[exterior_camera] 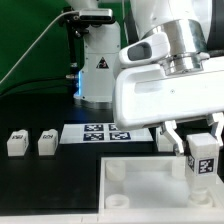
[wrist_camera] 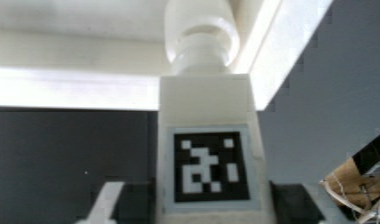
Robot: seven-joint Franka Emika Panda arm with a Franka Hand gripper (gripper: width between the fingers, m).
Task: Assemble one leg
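The leg [exterior_camera: 203,163] is seen upright at the exterior view's right, with its black-and-white tag turned toward that camera. It is placed between the fingers [wrist_camera: 112,204] of the gripper [exterior_camera: 195,142], which is hung from the large white arm housing above it. The lower end of the leg is set over the white tray-like top [exterior_camera: 150,195], near that top's side on the exterior view's right. Whether it is resting on the top or is held just clear of it cannot be made out.

In the wrist view the leg [wrist_camera: 208,110] is shown along its length, with the tag face toward the camera and a rounded peg at its far end. One finger is seen on each side of it, and the gripper [wrist_camera: 201,205] is thus spanned around the post. A thin dark gap seems to be left on one side, but the fingers are pressed against the leg.

Two more legs [exterior_camera: 15,143] are laid side by side on the dark table [exterior_camera: 40,190] at the exterior view's left, well apart from the top. The marker board [exterior_camera: 105,132] is laid flat between them and the gripper.
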